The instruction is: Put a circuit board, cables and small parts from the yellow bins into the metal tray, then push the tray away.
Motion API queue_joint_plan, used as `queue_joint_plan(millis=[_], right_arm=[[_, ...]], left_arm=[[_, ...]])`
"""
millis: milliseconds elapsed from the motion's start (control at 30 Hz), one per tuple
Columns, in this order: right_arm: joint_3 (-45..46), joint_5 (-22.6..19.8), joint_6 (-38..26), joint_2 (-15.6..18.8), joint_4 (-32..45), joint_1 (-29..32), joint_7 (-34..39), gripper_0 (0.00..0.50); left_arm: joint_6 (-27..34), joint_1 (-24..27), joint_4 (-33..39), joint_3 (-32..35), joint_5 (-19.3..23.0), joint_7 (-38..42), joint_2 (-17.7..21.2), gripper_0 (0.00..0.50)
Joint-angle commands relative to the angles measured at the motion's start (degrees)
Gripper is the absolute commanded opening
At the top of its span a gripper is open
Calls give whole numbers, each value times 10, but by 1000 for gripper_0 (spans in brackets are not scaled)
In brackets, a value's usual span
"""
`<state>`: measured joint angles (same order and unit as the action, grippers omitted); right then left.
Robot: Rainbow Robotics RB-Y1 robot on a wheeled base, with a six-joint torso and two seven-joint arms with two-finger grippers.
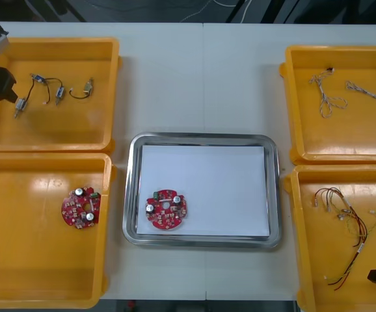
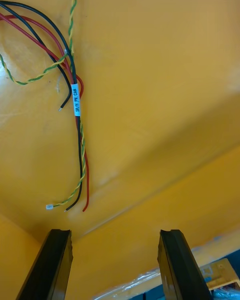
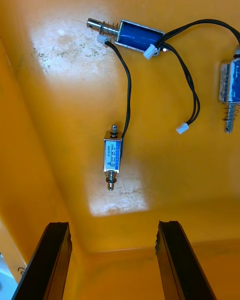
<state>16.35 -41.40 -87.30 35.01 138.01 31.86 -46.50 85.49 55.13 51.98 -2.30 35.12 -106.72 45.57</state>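
left gripper (image 3: pixel 112 226), fingers apart and empty, over small metal parts (image 3: pixel 113 156) far left of the metal tray (image 1: pixel 204 138); right gripper (image 2: pixel 116 232), likewise, over cables (image 2: pixel 79 145) near right of it; circuit board (image 1: pixel 166 209) inside tray; cables, parts, push pending.

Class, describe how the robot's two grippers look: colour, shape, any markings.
The left gripper, over the far left bin, and the right gripper, over the near right bin, look alike: each has two flat, matt black fingers with squared tips and no visible markings.
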Motion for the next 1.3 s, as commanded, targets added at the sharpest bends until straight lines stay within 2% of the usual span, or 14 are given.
queue_joint_plan(millis=[33,267,567,933,1133,1300], right_arm=[[29,3,-40,16,18,-37,-15,500],[33,12,-96,16,5,-109,-15,500],[32,8,-100,16,-62,-180,-31,500],[21,4,-45,16,-137,-196,-61,500],[-1,2,16,12,-175,-177,-70,500],[-5,5,28,-1,-178,-164,-71,500]], left_arm=[[-38,32,-26,-4,-8,-96,-12,500],[-67,38,-61,-4,-13,-108,-24,500],[-102,38,-74,-39,-20,-106,-33,500],[-156,38,-101,-44,-25,-111,-53,500],[-177,38,-115,-44,-25,-118,-58,500],[-178,37,-116,-44,-28,-124,-58,500]])
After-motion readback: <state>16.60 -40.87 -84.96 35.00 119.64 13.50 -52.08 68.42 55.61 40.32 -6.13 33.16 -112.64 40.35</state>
